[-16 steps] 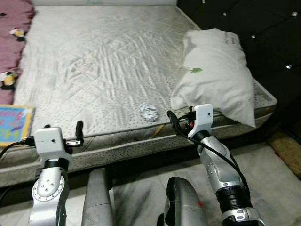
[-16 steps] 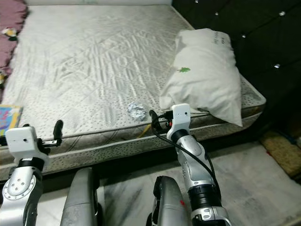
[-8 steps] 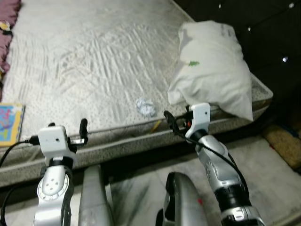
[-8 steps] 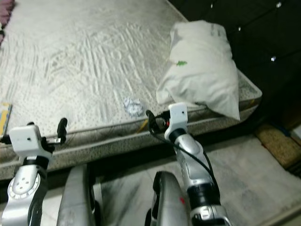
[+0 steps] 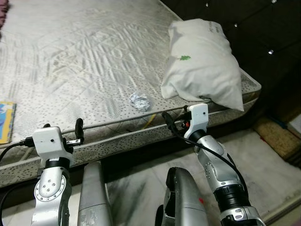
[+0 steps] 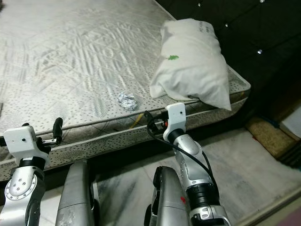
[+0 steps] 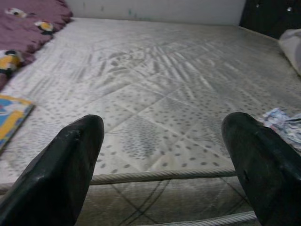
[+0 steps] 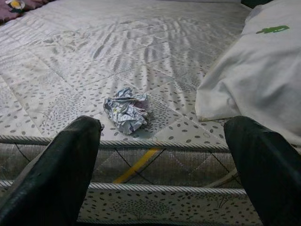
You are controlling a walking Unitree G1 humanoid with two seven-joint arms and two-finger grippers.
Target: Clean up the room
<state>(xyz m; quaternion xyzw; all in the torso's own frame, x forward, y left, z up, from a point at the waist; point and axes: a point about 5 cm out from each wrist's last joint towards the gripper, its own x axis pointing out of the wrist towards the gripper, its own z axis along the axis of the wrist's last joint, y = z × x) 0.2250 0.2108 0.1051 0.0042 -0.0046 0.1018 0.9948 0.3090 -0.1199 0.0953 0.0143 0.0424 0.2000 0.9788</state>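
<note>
- Bare mattress (image 5: 94, 61) takes most of the scene; it has no sheet, and a dark padded headboard (image 5: 244, 33) stands at the robot's right.
- One white pillow (image 5: 202, 63) lies at the headboard end, a corner hanging over the mattress edge; it looks already in its place.
- One crumpled wrapper (image 5: 140, 100) lies on the mattress near the front edge, just beside the pillow; I judge it is the rubbish to be removed.
- Right hand (image 8: 160, 155) is raised in front of the mattress edge, fingers spread apart and holding nothing; the wrapper sits between them in the wrist view, so the hand seems aimed for a reach.
- Left hand (image 7: 164, 155) hovers at the edge further to the left, also spread apart and empty; probably it only waits.
- One colourful book (image 5: 5, 121) lies at the left end of the mattress; a purple blanket (image 7: 28, 23) lies beyond it.
- Next move needs a short forward reach over the edge; the wrapper is light and may slip.
</note>
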